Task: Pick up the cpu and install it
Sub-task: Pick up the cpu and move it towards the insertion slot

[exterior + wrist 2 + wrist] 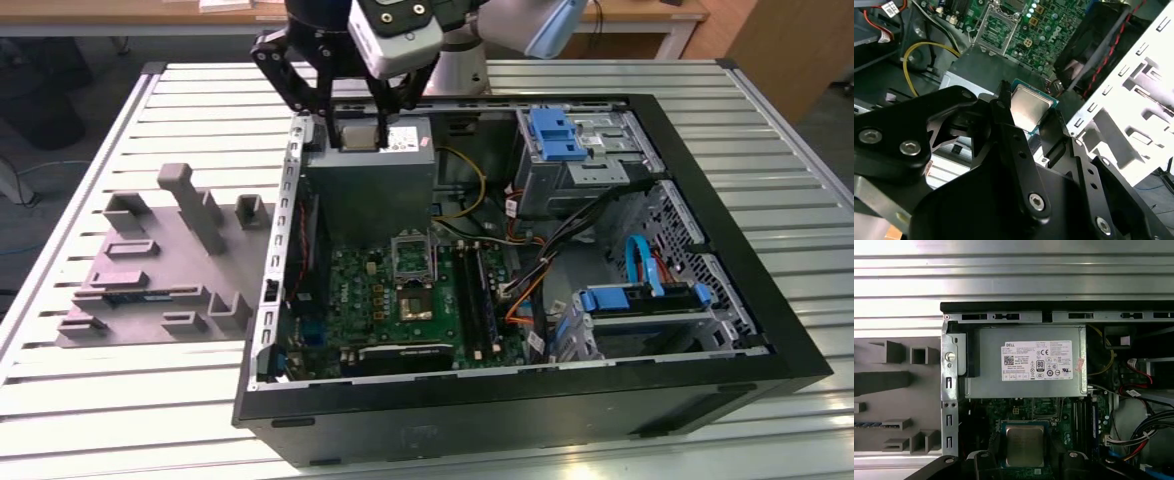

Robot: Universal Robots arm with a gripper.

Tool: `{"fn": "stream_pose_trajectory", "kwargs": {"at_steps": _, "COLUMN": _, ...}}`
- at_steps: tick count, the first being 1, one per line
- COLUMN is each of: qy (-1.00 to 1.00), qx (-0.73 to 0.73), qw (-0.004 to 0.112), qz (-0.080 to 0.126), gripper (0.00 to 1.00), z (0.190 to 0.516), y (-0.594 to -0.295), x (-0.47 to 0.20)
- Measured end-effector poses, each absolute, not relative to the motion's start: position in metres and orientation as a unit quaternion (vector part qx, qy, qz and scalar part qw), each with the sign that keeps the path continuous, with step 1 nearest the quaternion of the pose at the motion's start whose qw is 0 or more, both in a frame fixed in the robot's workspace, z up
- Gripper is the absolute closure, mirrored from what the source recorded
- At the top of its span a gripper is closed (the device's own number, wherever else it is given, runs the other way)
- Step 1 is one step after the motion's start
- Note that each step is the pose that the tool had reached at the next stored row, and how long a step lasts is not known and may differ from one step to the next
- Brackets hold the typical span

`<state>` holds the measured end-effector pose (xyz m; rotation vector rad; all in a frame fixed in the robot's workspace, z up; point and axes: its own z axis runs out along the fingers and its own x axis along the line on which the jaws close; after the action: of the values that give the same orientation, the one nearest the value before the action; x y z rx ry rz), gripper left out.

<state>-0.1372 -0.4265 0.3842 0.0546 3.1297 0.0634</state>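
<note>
Exterior view: the gripper (355,128) hangs over the far corner of the open PC case (534,405) on the exterior view's left. The cpu (358,136) is pinched between its black fingers. The chip sits in front of the far edge of the grey power supply (374,190); how far above it I cannot tell. The socket (411,258), a metal frame on the green motherboard (387,300), lies nearer in the case, on the near side of the power supply and well apart from the chip.

In the second wrist view the gripper (1030,114) is drawn in narrow. Its fingers (1004,107) press on opposite edges of the cpu (1029,106), whose silvery top and thin green rim show between them. Beyond the chip lie the grey power supply (986,70) and, further on, the socket (999,27) with a dark centre. A yellow cable (924,50) curves beside the power supply.

In the first wrist view the cpu (1025,444) lies flat in the gripper (1025,457), with the labelled power supply (1029,367) beyond it.

The case rests on a slatted metal table (120,400). A grey moulded fixture (160,265) lies just beside the case on the exterior view's left. Blue drive brackets (558,135) sit on the exterior view's right side of the case.
</note>
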Motion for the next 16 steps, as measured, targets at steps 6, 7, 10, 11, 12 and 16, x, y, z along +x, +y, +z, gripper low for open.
{"fn": "stream_pose_trajectory", "kwargs": {"at_steps": 6, "qy": 1.000, "qx": 0.017, "qw": 0.005, "qz": 0.020, "gripper": 0.53, "z": 0.384, "y": -0.426, "x": -0.127}}
{"fn": "stream_pose_trajectory", "kwargs": {"at_steps": 7, "qy": 1.000, "qx": 0.017, "qw": 0.005, "qz": 0.020, "gripper": 0.53, "z": 0.384, "y": -0.426, "x": -0.126}}
{"fn": "stream_pose_trajectory", "kwargs": {"at_steps": 10, "qy": 1.000, "qx": 0.017, "qw": 0.005, "qz": 0.020, "gripper": 0.53, "z": 0.384, "y": -0.426, "x": -0.125}}
{"fn": "stream_pose_trajectory", "kwargs": {"at_steps": 11, "qy": 1.000, "qx": 0.017, "qw": 0.005, "qz": 0.020, "gripper": 0.53, "z": 0.384, "y": -0.427, "x": -0.125}}
{"fn": "stream_pose_trajectory", "kwargs": {"at_steps": 12, "qy": 1.000, "qx": 0.017, "qw": 0.005, "qz": 0.020, "gripper": 0.53, "z": 0.384, "y": -0.426, "x": -0.125}}
{"fn": "stream_pose_trajectory", "kwargs": {"at_steps": 16, "qy": 1.000, "qx": 0.017, "qw": 0.005, "qz": 0.020, "gripper": 0.53, "z": 0.384, "y": -0.427, "x": -0.125}}
